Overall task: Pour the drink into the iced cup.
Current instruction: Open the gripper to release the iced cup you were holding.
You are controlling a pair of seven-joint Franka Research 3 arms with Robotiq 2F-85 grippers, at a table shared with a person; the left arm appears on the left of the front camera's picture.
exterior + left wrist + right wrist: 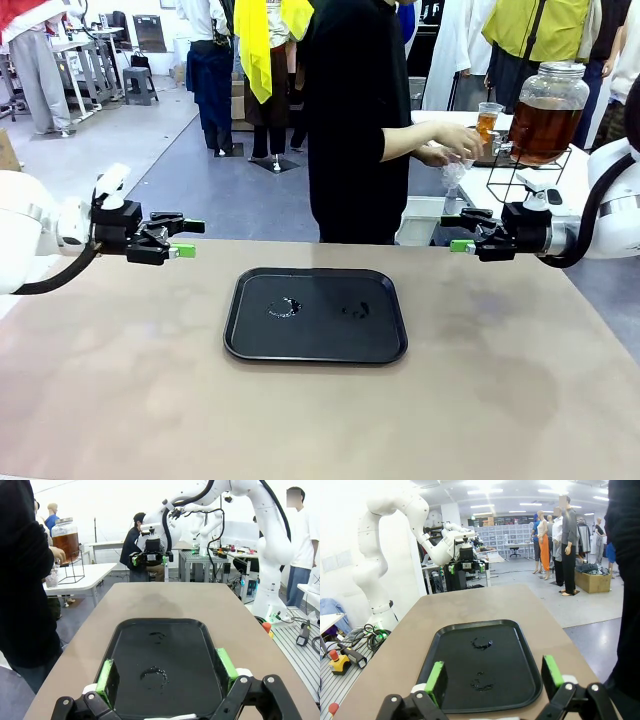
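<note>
The drink is amber liquid in a big glass dispenser jar (545,128) (66,542) on a wire stand on a white side table at the far right. A small clear cup of amber liquid (487,122) stands beside the jar. A person in black reaches toward the jar with a hand (455,140) and holds a clear cup (453,178) low; I cannot make out its contents. My left gripper (192,238) (166,670) hovers open left of the black tray (240,345). My right gripper (452,233) (493,674) hovers open to the tray's right. Neither holds anything.
The black tray (120,625) (470,623) lies mid-table, bare except for wet rings and drops. Brown tabletop surrounds it on all sides. In each wrist view the other arm's gripper (150,558) (465,566) faces me across the tray.
</note>
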